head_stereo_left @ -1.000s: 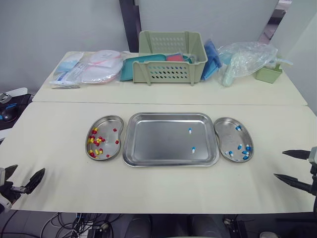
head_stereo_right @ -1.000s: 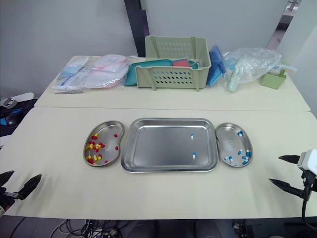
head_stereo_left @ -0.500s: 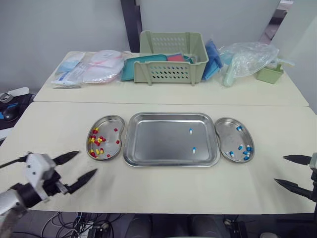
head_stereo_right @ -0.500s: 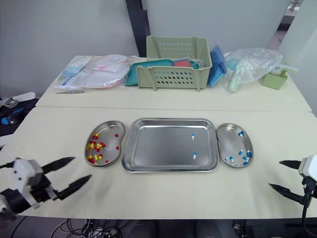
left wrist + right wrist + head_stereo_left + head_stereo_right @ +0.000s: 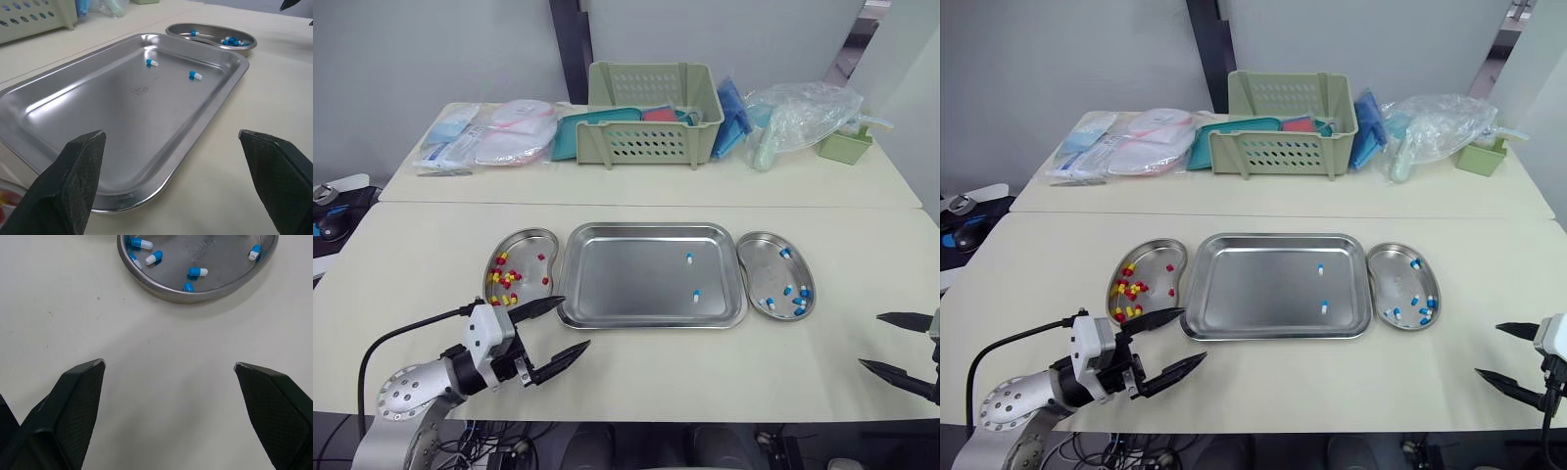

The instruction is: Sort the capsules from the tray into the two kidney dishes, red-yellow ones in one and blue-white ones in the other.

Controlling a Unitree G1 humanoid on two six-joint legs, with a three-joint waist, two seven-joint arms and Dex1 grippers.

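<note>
Steel tray mid-table; two loose blue-white capsules on its right half, apart from each other. Left kidney dish just beside the tray: red-yellow capsules. Right kidney dish: sorted blue-white capsules. Left tool, fingers spread, at the tray's front-left corner. Right tool, spread, near the table's front-right edge. Bare table between them.
</note>
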